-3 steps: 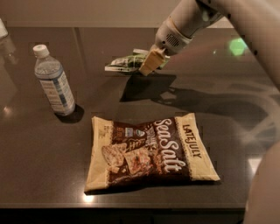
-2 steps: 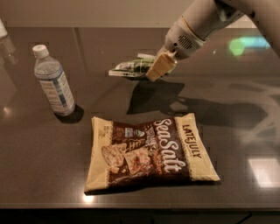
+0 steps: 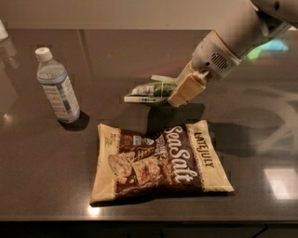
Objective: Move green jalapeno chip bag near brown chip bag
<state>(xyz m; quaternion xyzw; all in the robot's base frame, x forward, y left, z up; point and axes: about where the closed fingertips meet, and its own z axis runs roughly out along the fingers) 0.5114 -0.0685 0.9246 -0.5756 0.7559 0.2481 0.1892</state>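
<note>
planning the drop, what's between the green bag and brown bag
Bare tabletop only, camera view. The gripper is letting go of the green jalapeno chip bag, beyond the brown chip bag.

A dark, glossy surface (image 3: 42, 176) shows pale light patches (image 3: 281, 182) near its right edge and a greenish glint (image 3: 272, 47) toward the far right corner. A pale wall (image 3: 116, 14) runs behind the far edge. Over the middle, the gripper (image 3: 179, 95) is letting go of the green jalapeno chip bag (image 3: 149, 89).
</note>
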